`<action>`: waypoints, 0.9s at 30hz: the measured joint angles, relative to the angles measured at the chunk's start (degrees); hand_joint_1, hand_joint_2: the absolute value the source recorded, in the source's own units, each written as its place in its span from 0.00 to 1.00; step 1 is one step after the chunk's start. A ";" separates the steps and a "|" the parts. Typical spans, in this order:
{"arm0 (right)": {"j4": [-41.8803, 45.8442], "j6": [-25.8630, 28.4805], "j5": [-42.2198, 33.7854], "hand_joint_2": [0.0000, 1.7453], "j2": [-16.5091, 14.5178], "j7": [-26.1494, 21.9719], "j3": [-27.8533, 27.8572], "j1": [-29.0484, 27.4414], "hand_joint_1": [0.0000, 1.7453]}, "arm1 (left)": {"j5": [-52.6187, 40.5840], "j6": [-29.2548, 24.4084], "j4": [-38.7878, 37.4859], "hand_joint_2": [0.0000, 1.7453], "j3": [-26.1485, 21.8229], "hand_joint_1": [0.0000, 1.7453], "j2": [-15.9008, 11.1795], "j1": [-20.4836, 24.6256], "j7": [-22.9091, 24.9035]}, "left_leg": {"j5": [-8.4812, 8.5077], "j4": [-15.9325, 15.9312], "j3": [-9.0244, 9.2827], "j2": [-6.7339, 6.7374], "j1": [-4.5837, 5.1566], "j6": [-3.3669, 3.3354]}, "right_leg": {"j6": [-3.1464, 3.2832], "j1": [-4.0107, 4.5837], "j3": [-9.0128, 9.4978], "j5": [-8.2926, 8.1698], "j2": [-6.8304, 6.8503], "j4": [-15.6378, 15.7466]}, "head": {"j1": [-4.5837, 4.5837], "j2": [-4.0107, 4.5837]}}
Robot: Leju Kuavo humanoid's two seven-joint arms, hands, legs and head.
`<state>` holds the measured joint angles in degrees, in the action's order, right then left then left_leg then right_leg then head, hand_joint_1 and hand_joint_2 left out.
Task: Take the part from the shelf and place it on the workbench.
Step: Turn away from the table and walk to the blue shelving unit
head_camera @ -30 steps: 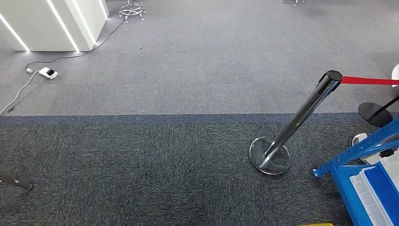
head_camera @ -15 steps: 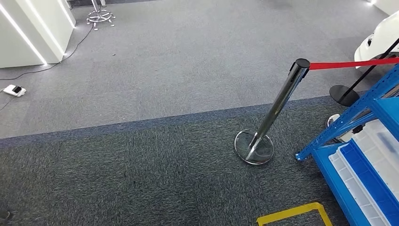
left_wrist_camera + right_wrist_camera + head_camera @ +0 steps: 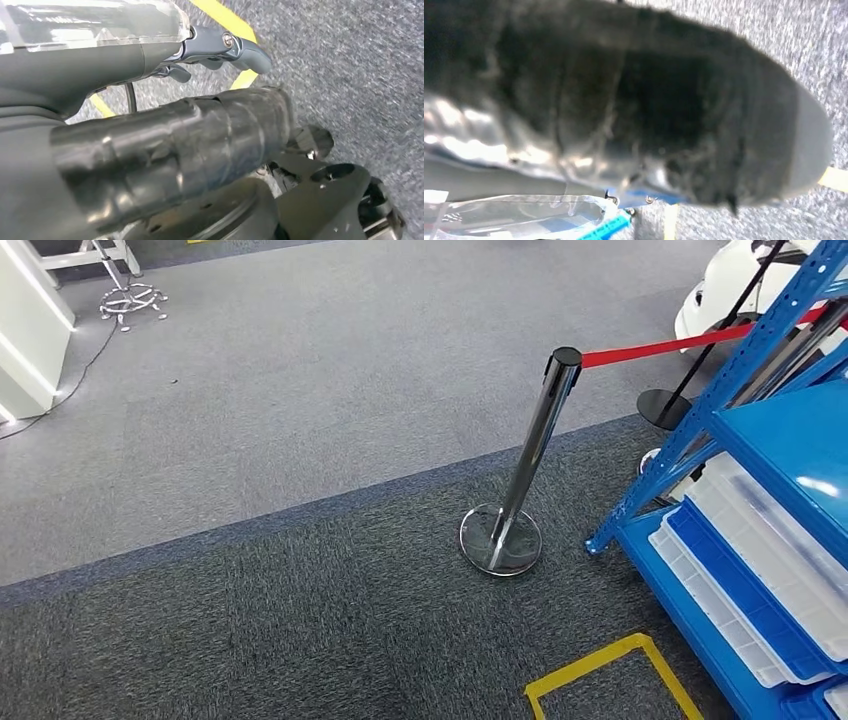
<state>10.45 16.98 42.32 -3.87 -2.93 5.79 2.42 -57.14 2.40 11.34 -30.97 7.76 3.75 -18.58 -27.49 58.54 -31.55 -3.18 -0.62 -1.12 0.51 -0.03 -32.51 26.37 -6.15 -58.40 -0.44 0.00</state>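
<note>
Shelf (image 3: pixel 657 462) of blue steel stands at the 3 o'clock edge of the head view, its slanted upright rising toward 1 o'clock. On its lower deck a long white tray (image 3: pixel 760 540) and a blue tray (image 3: pixel 740 605) lie side by side, touching. The part cannot be picked out among them, so its place on the shelf cannot be told. Just off centre toward 4 o'clock, a chrome stanchion (image 3: pixel 530 455) stands on a round base on the dark carpet (image 3: pixel 250 620), just beside the shelf's foot. A red belt (image 3: pixel 660 345) runs from its black cap toward 2 o'clock and passes behind the blue upright. A corner of yellow floor tape (image 3: pixel 590 670) lies at 5 o'clock, near the shelf's lower edge. Paler grey carpet (image 3: pixel 330 370) fills the far half, with a chrome chair base (image 3: pixel 130 302) at 11 o'clock and a white panel (image 3: pixel 25 340) at 10 o'clock. In the left wrist view the left hand (image 3: pixel 200 140) hangs over the carpet, its fingers (image 3: pixel 245 50) released and apart from the thumb, grasping nothing. The right wrist view has the right hand (image 3: pixel 649 110) as a dark blur close to the lens, and whether its fingers are clenched or released cannot be told.
</note>
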 joint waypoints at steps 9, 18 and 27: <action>0.00 0.04 0.00 0.00 0.01 -0.14 0.05 -0.08 0.00 | -0.01 0.00 0.00 0.00 -0.02 0.00 0.07 -0.02 -0.04 | 0.47 -1.38 0.76 5.54 0.04 -1.75 | -2.17 -0.62 -8.31 6.99 5.86 -15.73 | 0.11 0.00; 0.00 0.06 0.01 0.00 0.02 -0.17 0.09 -0.06 0.00 | -0.01 -0.02 0.00 0.00 -0.02 0.00 0.16 0.44 -0.05 | -1.34 -1.02 2.40 8.94 0.22 0.48 | 0.21 0.09 -0.07 -0.45 7.87 0.75 | 0.09 0.00; 0.00 0.11 0.04 0.00 -0.05 -0.17 0.10 0.02 0.00 | 0.01 -0.05 0.00 0.00 -0.08 0.00 0.17 -0.03 -0.10 | -2.65 7.67 -2.83 2.27 -0.16 0.86 | 1.24 -0.03 0.56 -0.43 2.04 0.72 | -0.01 0.00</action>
<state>10.45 17.09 42.35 -3.92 -3.10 5.89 2.45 -57.14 2.35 11.34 -31.05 7.93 3.73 -18.68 -30.14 66.20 -34.37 -0.90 -0.78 -0.26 1.75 -0.06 -31.95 25.94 -4.11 -57.68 -0.45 0.00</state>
